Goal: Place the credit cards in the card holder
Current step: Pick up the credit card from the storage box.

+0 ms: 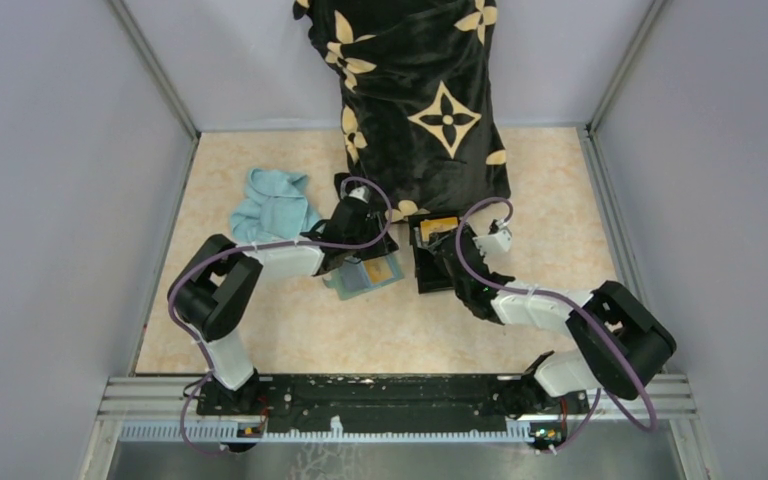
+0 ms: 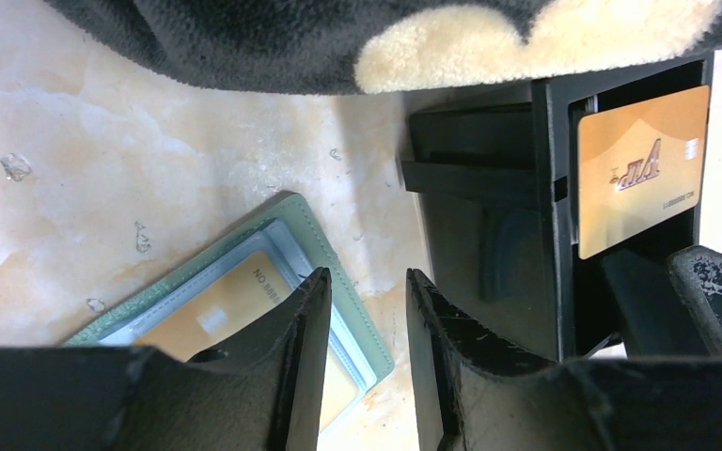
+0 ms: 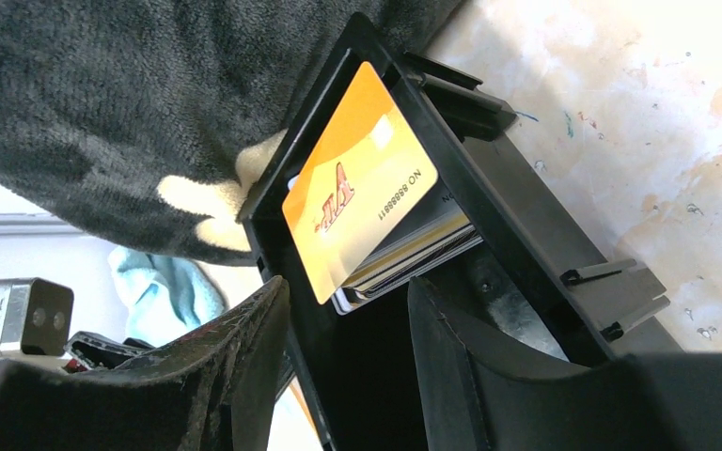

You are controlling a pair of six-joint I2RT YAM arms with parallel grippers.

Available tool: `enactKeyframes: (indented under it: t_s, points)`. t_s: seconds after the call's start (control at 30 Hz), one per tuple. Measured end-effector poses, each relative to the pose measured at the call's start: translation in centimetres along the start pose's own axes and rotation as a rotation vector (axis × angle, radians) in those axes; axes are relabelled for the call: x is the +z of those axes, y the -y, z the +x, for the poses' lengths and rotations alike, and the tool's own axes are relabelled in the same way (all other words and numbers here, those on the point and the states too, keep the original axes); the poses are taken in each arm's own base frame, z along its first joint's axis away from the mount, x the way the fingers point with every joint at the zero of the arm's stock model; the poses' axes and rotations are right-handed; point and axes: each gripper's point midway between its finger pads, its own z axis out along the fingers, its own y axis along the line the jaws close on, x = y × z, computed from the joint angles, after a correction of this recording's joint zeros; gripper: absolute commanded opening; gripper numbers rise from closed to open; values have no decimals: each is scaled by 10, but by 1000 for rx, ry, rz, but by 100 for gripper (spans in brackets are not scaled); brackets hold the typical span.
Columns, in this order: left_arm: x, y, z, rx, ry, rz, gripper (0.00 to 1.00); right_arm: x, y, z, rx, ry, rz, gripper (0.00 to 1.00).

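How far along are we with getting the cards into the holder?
Done: one tan-orange card sits inside the card holder. In hand: nothing; the right tool is open at the black box, facing its card stack, and the left tool is open over the holder. Left: that whole stack.

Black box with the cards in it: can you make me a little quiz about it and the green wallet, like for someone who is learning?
1. True or false: the card holder lies folded shut.
2. Where is the stack of credit cards? A in the black box; B on the blue cloth; C flat on the table.
3. Fill in: the top card of that stack is ___.

Key: 1 false, it lies open with an orange card showing inside. 2 A. 3 orange.
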Motion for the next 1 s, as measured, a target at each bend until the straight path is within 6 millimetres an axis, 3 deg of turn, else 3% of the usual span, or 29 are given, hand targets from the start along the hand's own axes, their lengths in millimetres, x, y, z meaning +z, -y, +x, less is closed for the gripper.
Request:
enactKeyframes:
  t_s: [0.63,1.0]
  points:
    - [-1,-11,-3,-14,-1,-12,42,13,0,-8,43,38,0,46]
    - [-1,-8,-6,-15,6,7,42,28,5,-17,69,72,7,31]
